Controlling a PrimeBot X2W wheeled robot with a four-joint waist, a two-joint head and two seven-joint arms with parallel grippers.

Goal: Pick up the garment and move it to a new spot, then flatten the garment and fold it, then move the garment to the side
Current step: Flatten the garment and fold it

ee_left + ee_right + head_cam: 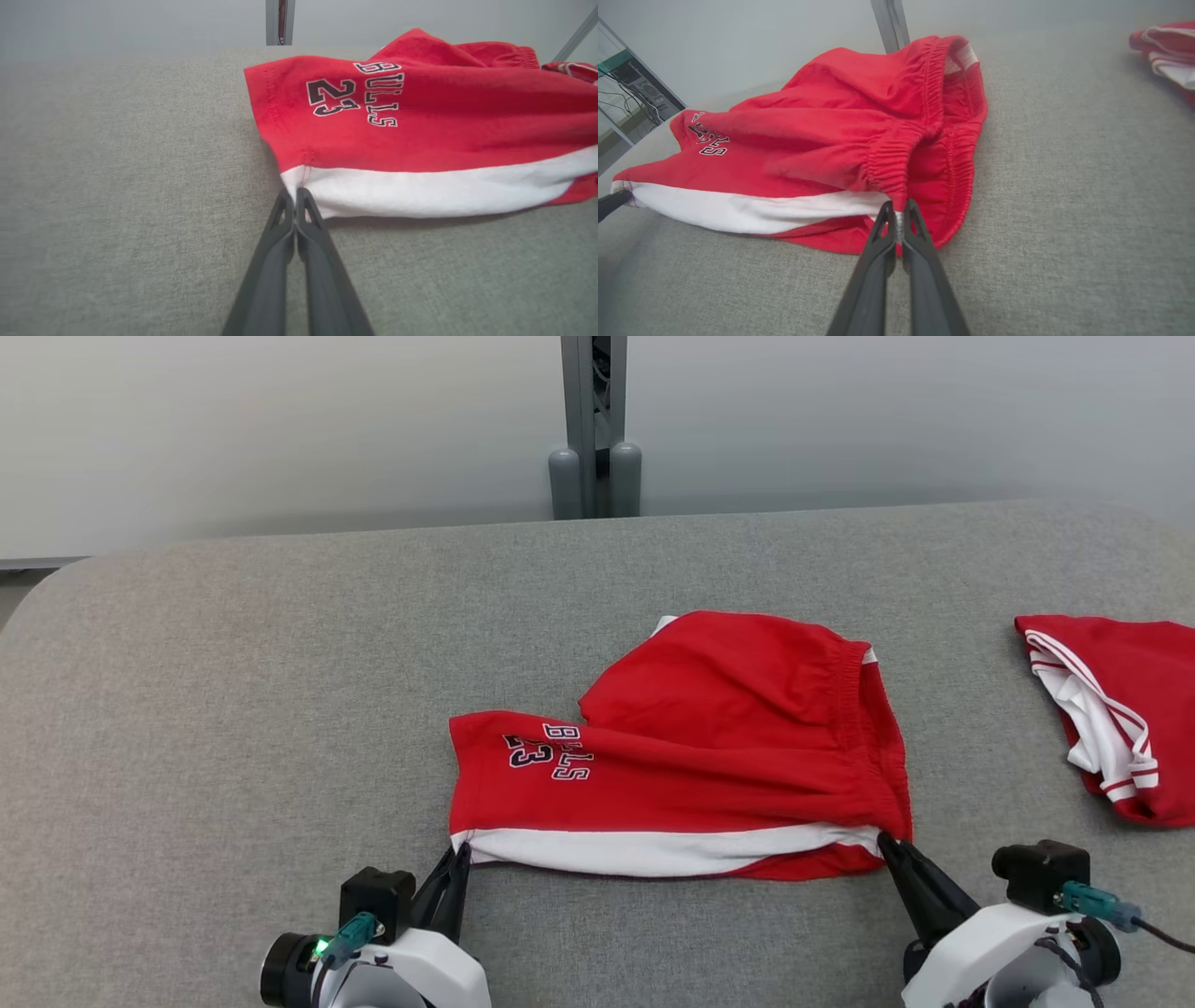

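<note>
The garment [691, 756] is a pair of red shorts with a white side stripe and black lettering, lying rumpled in the middle of the grey table [233, 691]. My left gripper [458, 852] is shut on the white hem corner at the garment's near left [299, 179]. My right gripper [887, 843] is shut on the elastic waistband at the near right corner [896, 205]. In the left wrist view the closed fingers [275, 233] pinch the white stripe's end. In the right wrist view the fingers [920, 233] clamp the gathered waistband.
A second red and white garment [1116, 714] lies at the table's right edge, also seen as a folded heap [1169, 58] in the right wrist view. A grey post [595, 425] stands behind the table's far edge.
</note>
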